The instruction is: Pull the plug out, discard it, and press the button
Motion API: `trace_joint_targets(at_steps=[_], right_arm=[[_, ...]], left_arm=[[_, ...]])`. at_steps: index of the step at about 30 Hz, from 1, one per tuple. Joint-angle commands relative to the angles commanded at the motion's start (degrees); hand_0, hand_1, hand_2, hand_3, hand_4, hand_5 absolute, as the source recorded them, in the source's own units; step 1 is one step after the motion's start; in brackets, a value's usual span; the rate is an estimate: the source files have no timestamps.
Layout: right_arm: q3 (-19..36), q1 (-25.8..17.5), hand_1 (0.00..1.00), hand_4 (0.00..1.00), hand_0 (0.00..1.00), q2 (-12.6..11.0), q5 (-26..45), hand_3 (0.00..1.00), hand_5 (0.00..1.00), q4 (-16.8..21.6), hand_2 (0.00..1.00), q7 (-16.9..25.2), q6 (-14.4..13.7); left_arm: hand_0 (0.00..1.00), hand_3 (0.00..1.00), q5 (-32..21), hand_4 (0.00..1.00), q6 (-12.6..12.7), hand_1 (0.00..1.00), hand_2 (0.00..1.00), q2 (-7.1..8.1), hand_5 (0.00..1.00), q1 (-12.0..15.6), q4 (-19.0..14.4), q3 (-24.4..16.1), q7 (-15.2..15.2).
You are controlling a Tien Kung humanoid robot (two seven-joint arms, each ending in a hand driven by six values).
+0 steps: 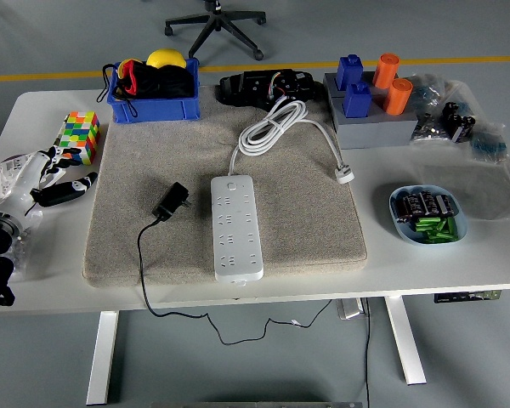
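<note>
A robotics test lab as I judge it, grey sealed floor with a yellow line (263,65), white height-adjustable table (459,263) before me, office chair base (217,21) beyond, sorted parts bins (153,106), my left hand (47,174) at the edge.

One power strip (237,226), one black plug (171,202), two orange cylinders (392,82).

Open grey felt mat (297,212) all around the long white power strip (236,226). Small black plug (172,202) just left, coiled white cable (276,127) behind.
</note>
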Motion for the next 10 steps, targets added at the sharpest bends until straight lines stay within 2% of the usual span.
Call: trace_joint_targets(at_steps=[10], right_arm=[[-0.33, 0.25, 0.668, 0.668, 0.757, -0.44, 0.36, 0.621, 0.505, 0.00, 0.656, -0.12, 0.05]], left_arm=[[0.800, 0.800, -0.03, 0.747, -0.05, 0.790, 0.731, 0.12, 0.317, -0.55, -0.30, 0.20, 0.13]])
